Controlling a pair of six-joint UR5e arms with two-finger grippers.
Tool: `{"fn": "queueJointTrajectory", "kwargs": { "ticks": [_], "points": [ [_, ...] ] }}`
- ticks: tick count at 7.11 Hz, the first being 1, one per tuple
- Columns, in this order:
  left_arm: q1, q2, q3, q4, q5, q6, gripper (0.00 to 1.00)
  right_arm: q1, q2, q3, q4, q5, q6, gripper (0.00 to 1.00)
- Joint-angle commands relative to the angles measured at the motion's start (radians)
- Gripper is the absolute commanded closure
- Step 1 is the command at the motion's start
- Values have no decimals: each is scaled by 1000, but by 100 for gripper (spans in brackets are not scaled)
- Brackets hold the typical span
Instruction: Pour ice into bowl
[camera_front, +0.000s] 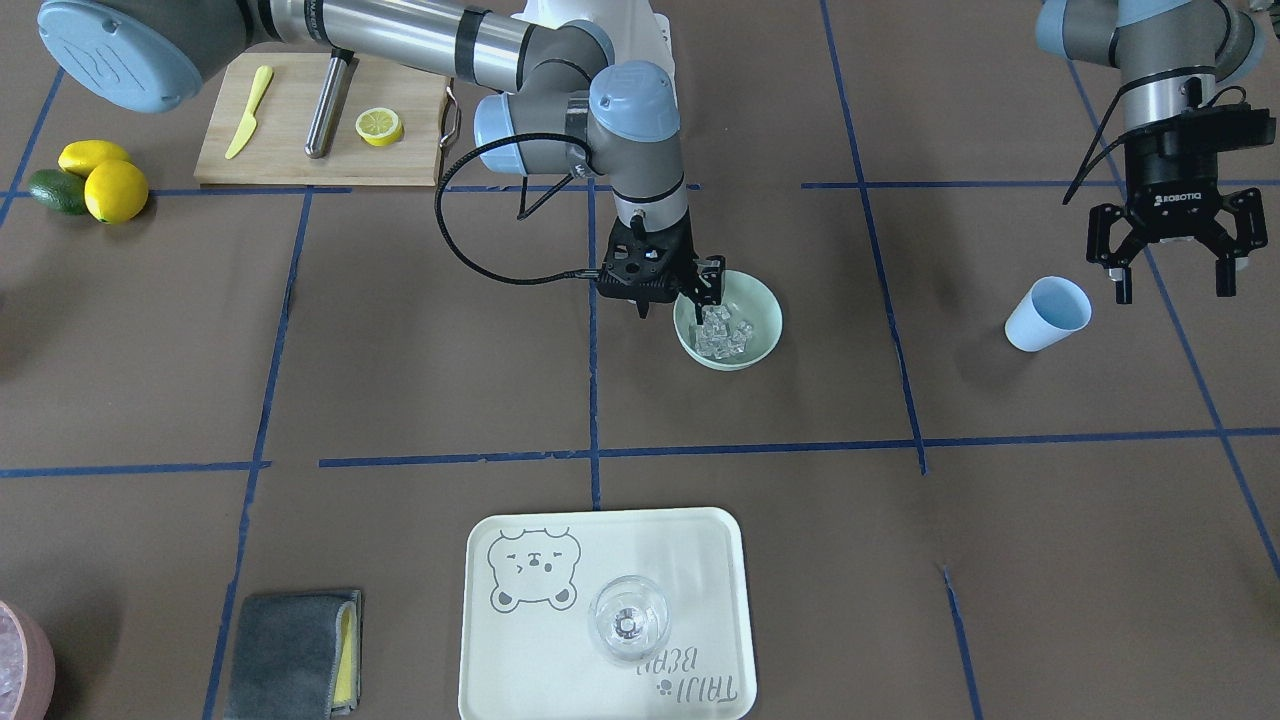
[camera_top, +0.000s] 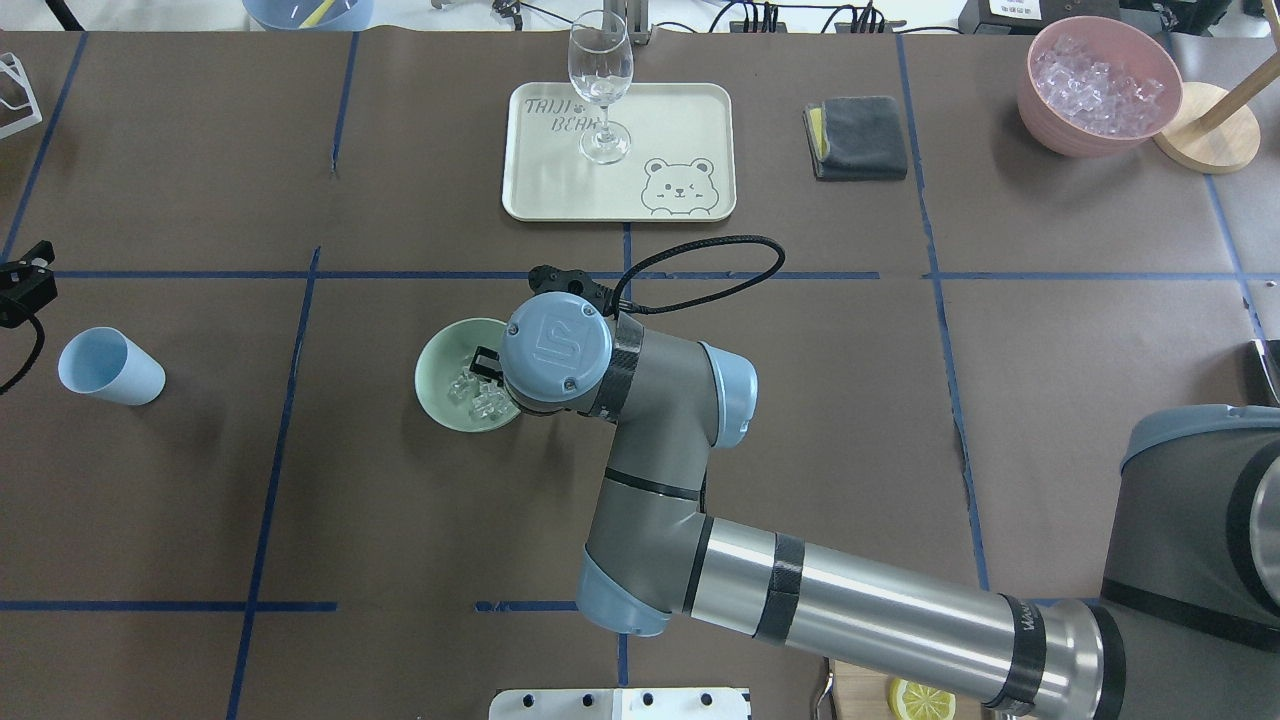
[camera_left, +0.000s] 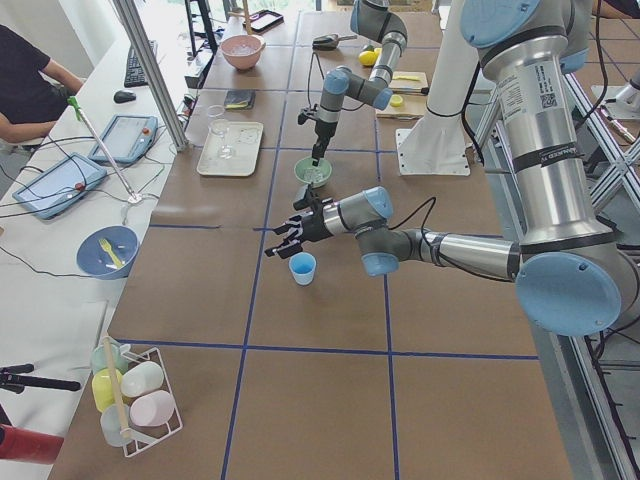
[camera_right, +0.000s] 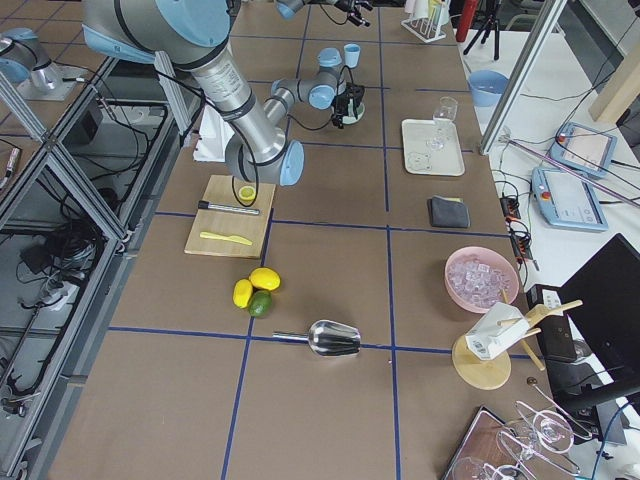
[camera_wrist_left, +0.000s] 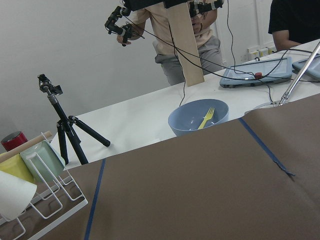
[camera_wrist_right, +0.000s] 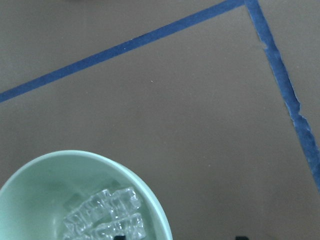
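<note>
The pale mint-green bowl (camera_front: 765, 305) stands near the table's middle, with a small heap of clear ice cubes (camera_front: 725, 332) in it. My right gripper (camera_front: 678, 303) points down at the bowl's rim on the robot's right side. It is open, with one finger outside the rim and one inside. The right wrist view shows the bowl (camera_wrist_right: 30, 192) and the ice (camera_wrist_right: 105, 217) just below. My left gripper (camera_front: 1173, 290) is open and empty, and hovers beside the upright light blue cup (camera_front: 1048, 313). The overhead view shows the bowl (camera_top: 440, 352), the ice (camera_top: 470, 392) and the cup (camera_top: 108, 366).
A cream tray (camera_front: 520, 660) with a clear wine glass (camera_front: 627, 620) sits on the operators' side, with a grey cloth (camera_front: 292, 652) beside it. A pink container of ice (camera_top: 1098, 85) stands at a far corner. A cutting board (camera_front: 290, 150) holds a half lemon and a knife, with lemons (camera_front: 112, 188) nearby.
</note>
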Motion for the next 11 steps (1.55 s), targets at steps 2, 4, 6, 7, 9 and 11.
{"fn": "queueJointTrajectory", "kwargs": {
  "ticks": [2, 4, 6, 7, 9, 11],
  "points": [
    [-116, -16, 6, 135, -124, 189, 0, -2, 1, 10, 4, 4, -52, 100],
    [-164, -36, 16, 194, -206, 312, 0, 22, -11, 69, -6, 24, -57, 100],
    [-339, -95, 16, 347, -471, 546, 0, 73, -119, 286, -62, 65, -58, 100],
    [-374, -103, 15, 431, -531, 572, 0, 94, -201, 419, -125, 87, -73, 100],
    [-449, -117, 15, 528, -748, 592, 0, 196, -337, 564, -163, 189, -161, 100],
    [-591, -153, 20, 699, -922, 738, 0, 310, -504, 672, -156, 306, -292, 100]
  ]
}}
